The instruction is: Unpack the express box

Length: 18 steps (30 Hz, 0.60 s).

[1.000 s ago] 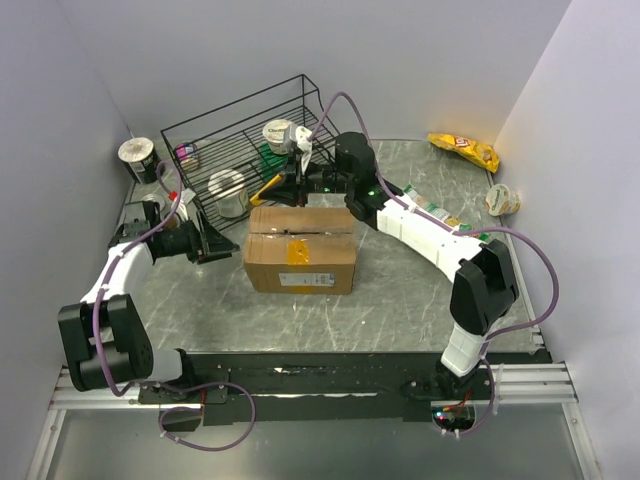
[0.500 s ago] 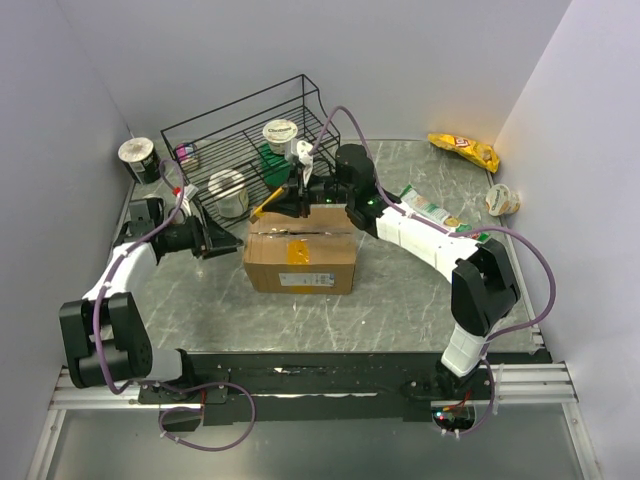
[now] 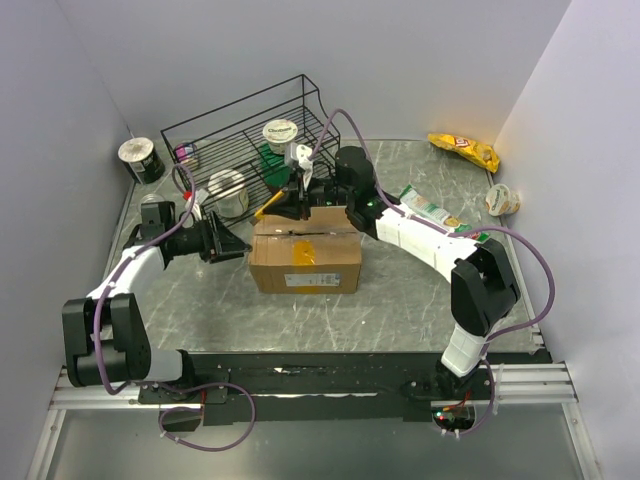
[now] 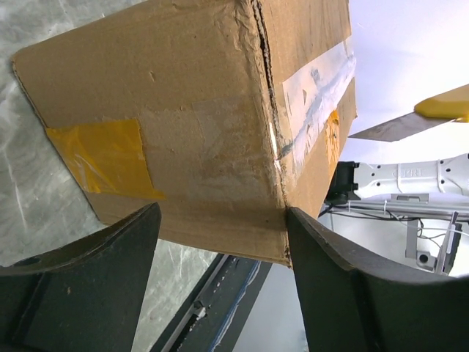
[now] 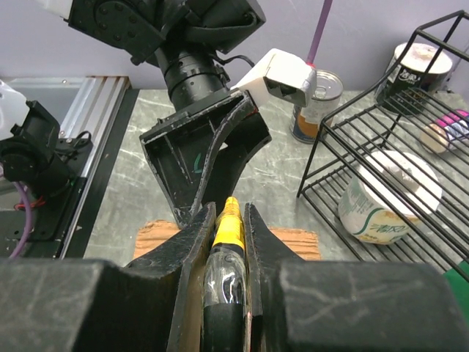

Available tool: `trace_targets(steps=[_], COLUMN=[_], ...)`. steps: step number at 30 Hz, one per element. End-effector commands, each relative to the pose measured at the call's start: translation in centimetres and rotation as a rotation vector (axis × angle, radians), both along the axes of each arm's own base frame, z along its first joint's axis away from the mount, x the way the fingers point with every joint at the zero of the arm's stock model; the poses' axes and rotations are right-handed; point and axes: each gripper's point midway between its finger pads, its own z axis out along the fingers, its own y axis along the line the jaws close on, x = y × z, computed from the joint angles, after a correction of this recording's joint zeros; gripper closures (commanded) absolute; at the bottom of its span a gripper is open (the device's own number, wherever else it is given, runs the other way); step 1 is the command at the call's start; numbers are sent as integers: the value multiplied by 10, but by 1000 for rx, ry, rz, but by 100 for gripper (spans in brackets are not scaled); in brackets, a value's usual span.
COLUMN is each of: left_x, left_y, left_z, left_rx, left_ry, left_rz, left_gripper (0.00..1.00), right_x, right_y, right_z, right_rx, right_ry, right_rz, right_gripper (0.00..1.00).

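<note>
The express box [image 3: 305, 258], a brown carton with clear tape on top and a yellow-orange label, sits mid-table. My left gripper [image 3: 236, 244] is open at the box's left end. In the left wrist view the box's [image 4: 190, 110] end and bottom corner lie between the spread fingers [image 4: 344, 286] of that gripper [image 4: 222, 220]. My right gripper [image 3: 297, 198] is above the box's far edge. It is shut on a yellow-handled cutter [image 5: 229, 227] that points left. The blade [image 4: 392, 127] hovers above the taped top. The right wrist view shows the right gripper [image 5: 229, 209] and the box's brown edge [image 5: 157, 238].
A black wire rack [image 3: 250, 150] stands behind the box, with cups in and on it. A cup [image 3: 140, 158] stands at the far left. A can [image 5: 316, 103] stands beside the rack. A yellow snack bag [image 3: 463, 150], a cup [image 3: 500, 198] and a green-white packet [image 3: 430, 210] lie at the right.
My left gripper has moved right, up to the box's left end. My right gripper has shifted a little lower with the cutter. The box has slid slightly right.
</note>
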Motion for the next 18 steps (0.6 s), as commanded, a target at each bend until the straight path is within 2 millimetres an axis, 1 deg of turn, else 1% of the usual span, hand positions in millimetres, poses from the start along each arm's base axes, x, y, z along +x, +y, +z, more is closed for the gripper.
trace_targets(steps=[1, 2, 4, 5, 6, 7, 8, 9, 10, 14, 18], left_x=[6, 7, 8, 9, 11, 9, 10, 9, 10, 3, 2], left_y=[5, 8, 9, 9, 8, 5, 3, 1, -1, -21, -21], left_z=[-5, -6, 5, 13, 25, 38, 42, 42, 41, 21, 2], left_rx=[57, 57, 37, 16, 0, -30, -33, -37, -25, 11, 73], left_ry=[-27, -21, -37, -51, -89, -114, -130, -131, -136, -87, -46], left_rz=[25, 34, 27, 18, 2, -16, -15, -14, -7, -51, -15], left_gripper=[26, 26, 25, 24, 22, 20, 18, 16, 16, 16, 17], right_x=[-9, -10, -9, -8, -6, -6, -6, -6, -6, -7, -8], right_y=[2, 2, 1, -1, -3, -4, -4, -5, -6, -7, -10], right_z=[22, 23, 23, 25, 27, 27, 29, 30, 29, 31, 29], right_rx=[43, 42, 38, 41, 42, 41, 42, 42, 38, 37, 33], right_ry=[-96, -104, -116, -121, -124, -118, -121, -124, -124, -122, -115], right_rz=[28, 31, 29, 24, 16, 18, 18, 18, 17, 10, 1], right_gripper=[100, 100, 100, 100, 100, 100, 100, 100, 100, 100, 100])
